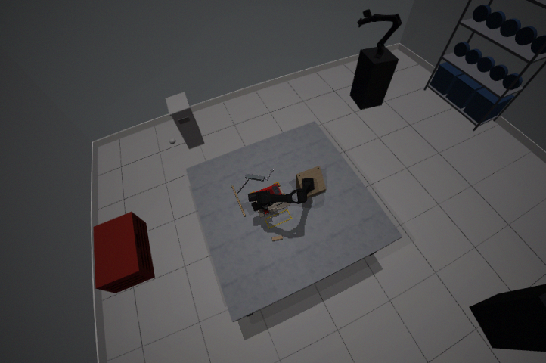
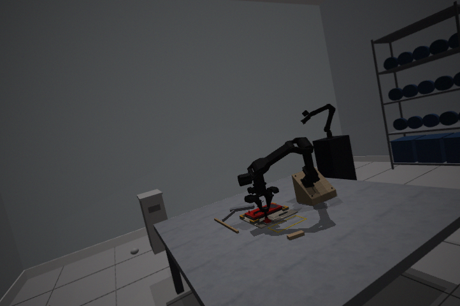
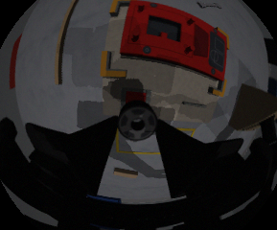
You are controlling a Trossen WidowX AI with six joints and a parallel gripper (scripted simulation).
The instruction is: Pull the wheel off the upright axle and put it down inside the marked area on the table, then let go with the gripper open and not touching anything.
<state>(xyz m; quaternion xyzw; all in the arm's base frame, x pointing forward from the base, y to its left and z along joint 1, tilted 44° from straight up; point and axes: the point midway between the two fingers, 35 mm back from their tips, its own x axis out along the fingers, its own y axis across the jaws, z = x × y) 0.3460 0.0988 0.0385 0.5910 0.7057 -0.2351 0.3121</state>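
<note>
Half done at best, imo. Starting at the left w/ the wooden strip lying on the table, well apart from the action. Then, hanging nose-down over the red fixture: gripper, fingers pinching the dark wheel by its rim, so neither spread wide nor pressed fully together. Sitting right at the fixture's near edge, just over a small red bit, prob the axle end. Can't tell if fully off the axle yet.

Doing this step well: lifting straight up along the axle, no tilting, no sideways drag till free, otherwise risking a jam. Then moving right toward the yellow-outlined marked area, just beside the fixture, lowering inside the lines and avoiding the small wood block near its front edge. Opening wide and backing up after, touching nothing.
</note>
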